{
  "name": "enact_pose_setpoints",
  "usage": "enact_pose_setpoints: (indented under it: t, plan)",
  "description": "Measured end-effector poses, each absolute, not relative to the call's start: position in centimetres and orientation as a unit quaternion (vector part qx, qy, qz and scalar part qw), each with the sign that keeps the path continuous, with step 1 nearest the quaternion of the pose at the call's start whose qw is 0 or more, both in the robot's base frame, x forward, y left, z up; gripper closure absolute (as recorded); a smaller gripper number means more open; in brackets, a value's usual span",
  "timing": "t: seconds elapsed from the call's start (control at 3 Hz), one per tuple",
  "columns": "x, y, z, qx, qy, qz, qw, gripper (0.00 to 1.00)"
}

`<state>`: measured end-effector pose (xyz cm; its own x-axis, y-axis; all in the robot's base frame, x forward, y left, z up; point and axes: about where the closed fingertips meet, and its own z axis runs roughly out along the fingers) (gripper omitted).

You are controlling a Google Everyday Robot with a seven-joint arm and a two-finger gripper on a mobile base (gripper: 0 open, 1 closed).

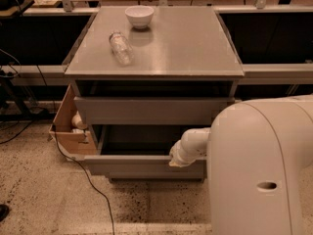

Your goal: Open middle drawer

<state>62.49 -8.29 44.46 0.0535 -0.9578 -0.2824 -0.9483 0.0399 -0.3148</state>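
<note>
The grey cabinet [155,43] stands in front of me. Its middle drawer [132,166] is pulled partly out, and the dark inside of its box [139,140] shows behind the flat grey front. The top drawer [151,110] above it is pushed in. My gripper [172,161] is at the top edge of the middle drawer's front, right of centre, at the end of my white wrist [190,145]. My large white arm housing [264,170] hides the drawer's right end. The lowest drawer is mostly hidden under the middle one.
A white bowl [139,16] and a clear bottle lying on its side [121,47] are on the cabinet top. An open cardboard box [68,126] stands against the cabinet's left side. A black cable [85,180] runs over the speckled floor.
</note>
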Motion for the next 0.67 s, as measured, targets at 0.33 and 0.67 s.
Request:
enact_pose_setpoints:
  t: [0.33, 0.67]
  plan:
    - [62.97, -7.63, 44.59, -0.703, 0.678, -0.013, 0.214, 0.35]
    - [63.26, -7.63, 44.98, -0.709, 0.674, -0.018, 0.207, 0.12]
